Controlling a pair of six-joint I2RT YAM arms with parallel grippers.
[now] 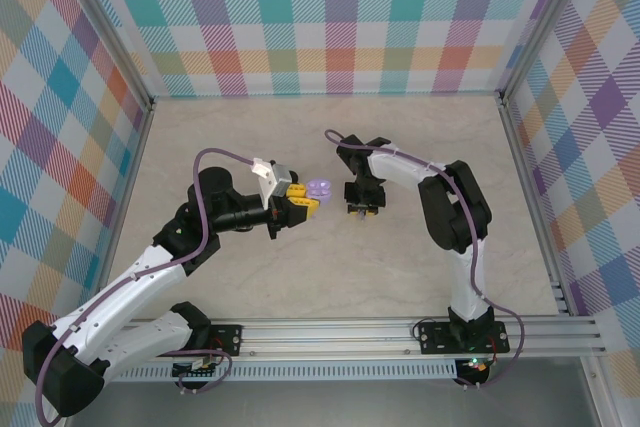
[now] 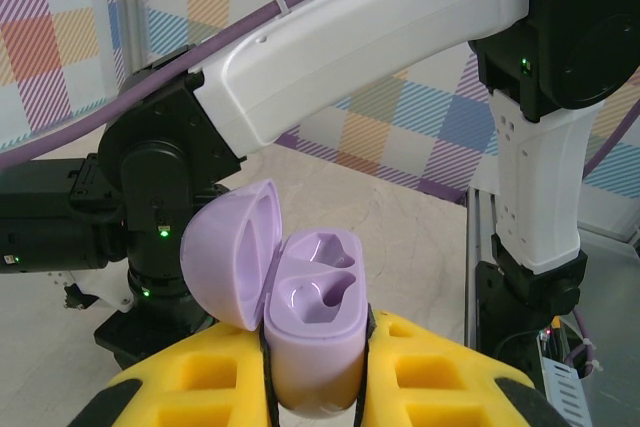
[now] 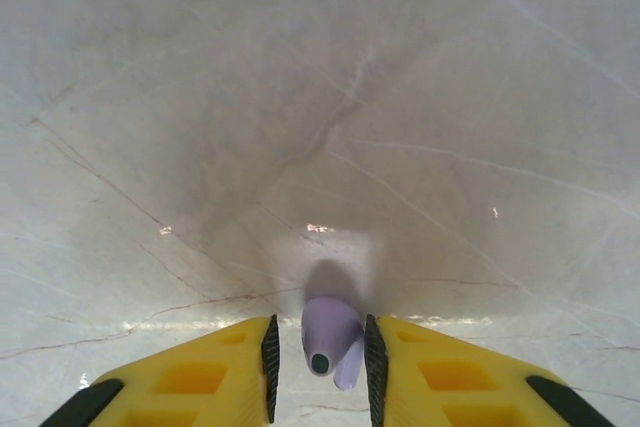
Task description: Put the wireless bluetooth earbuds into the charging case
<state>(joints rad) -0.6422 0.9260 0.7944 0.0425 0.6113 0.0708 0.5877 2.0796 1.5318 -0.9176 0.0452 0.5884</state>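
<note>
Left claw (image 2: 316, 392) clenched on charging case (image 2: 315, 312), lid flipped open, case held up off tabletop (image 3: 300, 97). Right claw (image 3: 318, 349) down at tabletop, straddling lavender earbud (image 3: 330, 332). Sliver of gap one side, so not squeezing.

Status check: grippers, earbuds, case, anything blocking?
Left gripper shut on charging case, lid open, both wells empty. Right gripper straddling one lavender earbud, gap at one pad. Nothing blocking the case.
</note>
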